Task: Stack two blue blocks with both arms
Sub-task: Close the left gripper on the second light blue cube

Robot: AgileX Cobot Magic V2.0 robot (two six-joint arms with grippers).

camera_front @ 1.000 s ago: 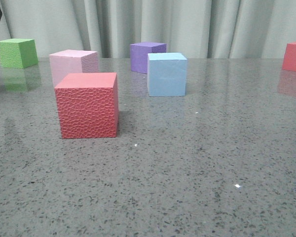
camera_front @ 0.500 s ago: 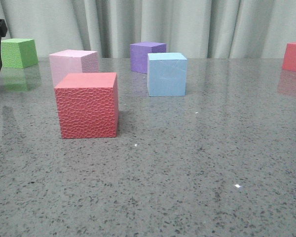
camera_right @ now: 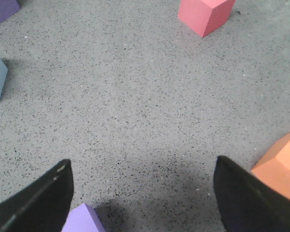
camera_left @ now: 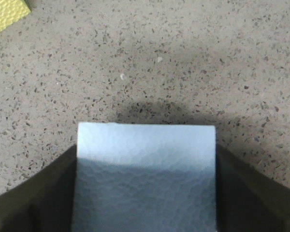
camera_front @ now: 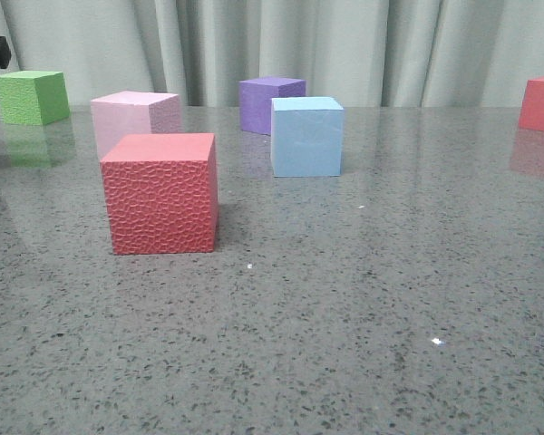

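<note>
While the left gripper [camera_left: 144,212] is clamping one blue block [camera_left: 146,169] between its jaws above the desk [camera_front: 363,299], a second blue block [camera_front: 306,136] is sitting mid-desk, clear all round; right gripper [camera_right: 142,200] is gaping empty.

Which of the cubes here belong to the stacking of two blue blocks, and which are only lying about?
Belong to the job:
- blue block on the table
- second blue block between the left claw's fingers
- right claw, open over bare table

Lying about:
- textured red cube
- pale pink cube
- purple cube
- green cube
- far red cube
- orange cube
</note>
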